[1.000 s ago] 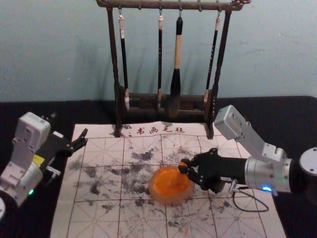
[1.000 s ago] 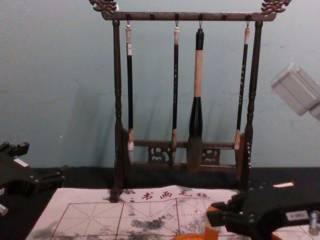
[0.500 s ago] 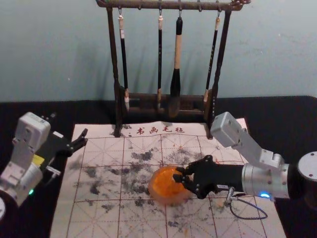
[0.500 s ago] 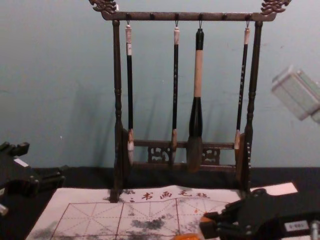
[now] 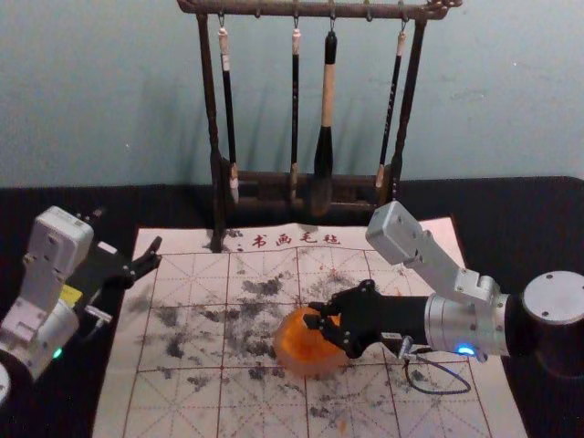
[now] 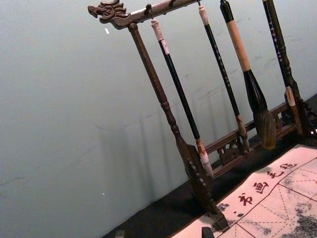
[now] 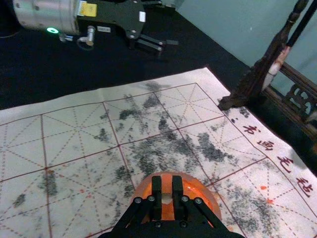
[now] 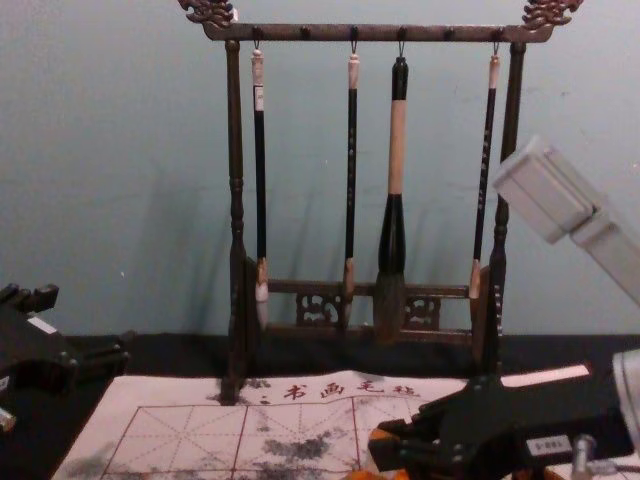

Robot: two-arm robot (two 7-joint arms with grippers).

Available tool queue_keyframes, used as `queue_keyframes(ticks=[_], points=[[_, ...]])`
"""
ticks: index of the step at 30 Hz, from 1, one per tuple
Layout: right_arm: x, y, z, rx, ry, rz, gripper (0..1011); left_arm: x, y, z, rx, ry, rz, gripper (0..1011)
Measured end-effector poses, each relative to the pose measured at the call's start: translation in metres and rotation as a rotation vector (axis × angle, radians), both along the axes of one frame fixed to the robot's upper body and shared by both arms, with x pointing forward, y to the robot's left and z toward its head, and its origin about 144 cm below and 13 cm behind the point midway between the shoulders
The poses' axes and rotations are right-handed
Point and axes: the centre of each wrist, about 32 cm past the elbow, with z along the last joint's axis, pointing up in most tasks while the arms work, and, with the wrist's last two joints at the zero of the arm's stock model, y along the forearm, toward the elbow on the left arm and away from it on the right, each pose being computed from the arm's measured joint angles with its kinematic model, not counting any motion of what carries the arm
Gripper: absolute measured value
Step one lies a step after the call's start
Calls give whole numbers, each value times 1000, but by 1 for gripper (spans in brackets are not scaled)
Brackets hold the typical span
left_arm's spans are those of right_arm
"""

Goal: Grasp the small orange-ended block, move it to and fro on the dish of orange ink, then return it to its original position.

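In the head view, your right gripper (image 5: 317, 315) reaches over the dish of orange ink (image 5: 310, 368), which sits on the calligraphy mat (image 5: 182, 406) toward the near edge of the tabletop (image 5: 520, 214). Your left gripper (image 5: 128, 234) is parked toward the tabletop's left edge, its fingers spread.

Your left wrist view faces the brush rack (image 6: 168, 111).

Your right wrist view shows the block (image 7: 167, 184) pinched between the right gripper's fingers, above the dish.

In the chest view, the block's orange end pokes past those fingers.

Four brushes (image 5: 327, 91), two tools (image 5: 311, 314), one rack (image 5: 208, 100), mat (image 5: 182, 401), dish (image 5: 301, 349) and block (image 7: 166, 183).
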Motion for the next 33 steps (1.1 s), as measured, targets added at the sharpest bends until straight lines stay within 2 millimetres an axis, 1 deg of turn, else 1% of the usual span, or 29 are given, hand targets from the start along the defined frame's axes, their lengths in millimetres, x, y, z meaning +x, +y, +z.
queue_keyframes(ticks=[8, 17, 23, 33], points=[[7, 2, -2, -5, -2, -29, 71, 0, 0, 0, 0, 0, 0, 1001], [10, -6, 1, -11, -10, -65, 71, 0, 0, 0, 0, 0, 0, 1001], [6, -12, 2, -21, -7, -73, 71, 0, 0, 0, 0, 0, 0, 1001], [-6, -20, 4, -13, 2, -54, 71, 0, 0, 0, 0, 0, 0, 1001]])
